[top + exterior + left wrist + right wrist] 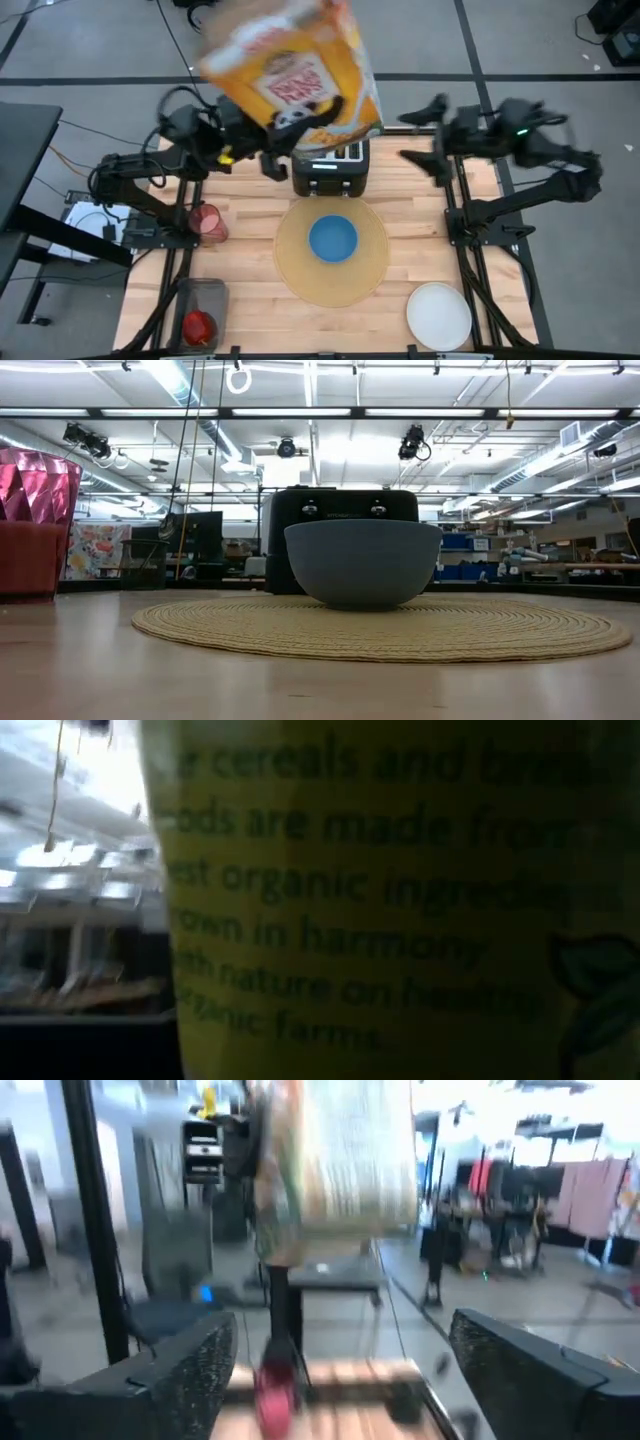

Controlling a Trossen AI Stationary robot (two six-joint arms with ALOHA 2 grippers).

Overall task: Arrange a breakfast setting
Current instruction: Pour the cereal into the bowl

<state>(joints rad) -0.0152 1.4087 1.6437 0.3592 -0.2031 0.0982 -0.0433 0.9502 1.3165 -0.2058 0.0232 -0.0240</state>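
Observation:
My left gripper (283, 140) is shut on a yellow cereal box (290, 65), held high above the black toaster (330, 167); the box's printed side fills the left wrist view (380, 900). My right gripper (420, 135) is open and empty, to the right of the toaster; in its wrist view (340, 1370) it faces the box (335, 1170). The small blue bowl (332, 239) stands on the tan placemat (300, 275). The pink cup (208, 222) stands at the left, the white plate (439, 315) at the near right. A red apple (198, 326) lies in a bin. Spoon and bagel are out of view. My left gripper holds the cereal box at its lower part (300, 125), coming from the table's left. The fingers pinch the box, one of them showing across its printed front. The box is lifted clear, well above the toaster, and tilted.
The toaster stands at the far middle, just behind the placemat (385, 628) and bowl (362, 563). The dark bin (200, 310) sits at the near left corner. Bare wood shows between placemat and plate.

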